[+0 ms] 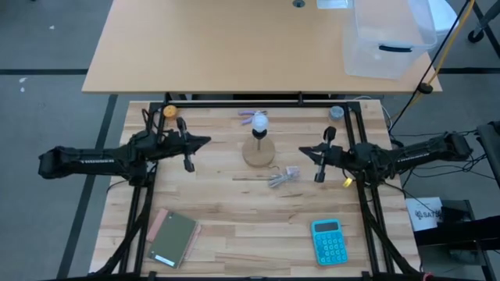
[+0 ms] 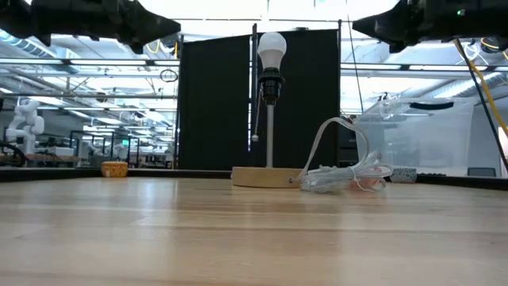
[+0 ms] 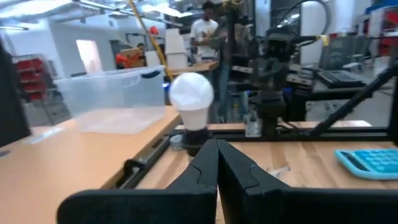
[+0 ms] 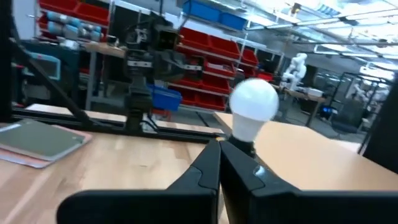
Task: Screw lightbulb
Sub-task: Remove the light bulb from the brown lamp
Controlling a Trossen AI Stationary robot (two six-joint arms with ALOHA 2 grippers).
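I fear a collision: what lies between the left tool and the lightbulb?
Nothing: in the high view only bare table separates the shut left tool from the lightbulb in its socket.

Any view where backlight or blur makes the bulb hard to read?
Low view: lightbulb sits against the dark panel, its top edge clear, while the lamp stem and dark panel behind give contrast. Left wrist view: bulb slightly soft, background hazy. Right wrist view: bulb crisp enough, evenly lit. High view: bulb tiny, a pale blob, no glare.
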